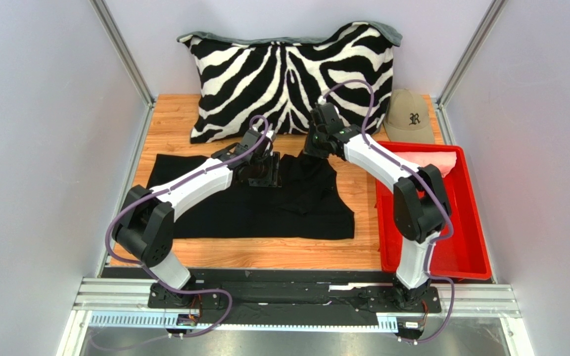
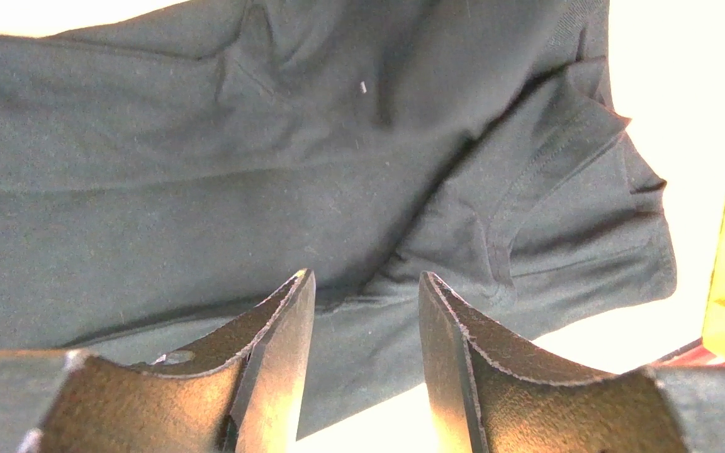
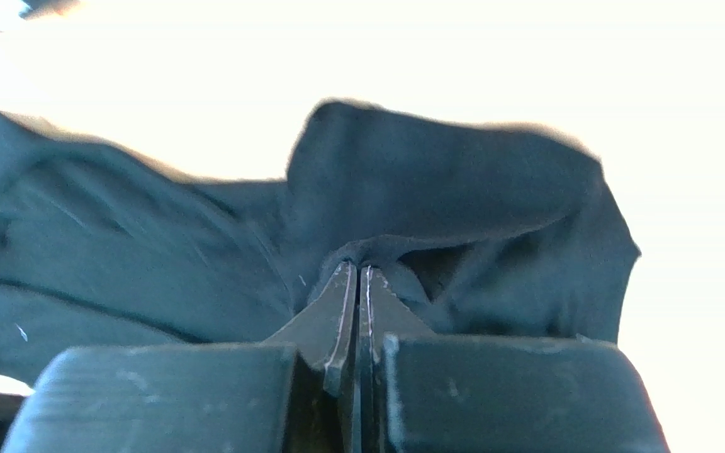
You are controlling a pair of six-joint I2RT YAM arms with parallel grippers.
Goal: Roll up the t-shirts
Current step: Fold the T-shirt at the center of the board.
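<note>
The wooden table (image 1: 191, 119) gives a hard, flat bed for rolling, and beyond both grippers the plump zebra pillow (image 1: 288, 74) leans at its far edge. Beneath and nearer than the grippers lies the black t-shirt (image 1: 266, 211), spread mostly flat. It is thin, matte knit, and I judge it light, limp and apt to bunch or drag rather than slide as one piece. Its stitched hems and ribbed collar look the firmest places to pinch. To the right of the right gripper (image 1: 312, 152) a glossy red tray (image 1: 481, 248) holds the salmon pink t-shirt (image 1: 431, 159), rolled up and equally soft. Beyond the tray sits a stiff tan cap (image 1: 408, 117). The right gripper's jaws are pressed together on a raised fold of the black cloth, which tents up around them. The left gripper (image 2: 364, 283) stands with jaws parted and nothing between them, low over the shirt, the collar just ahead and to its right.
</note>
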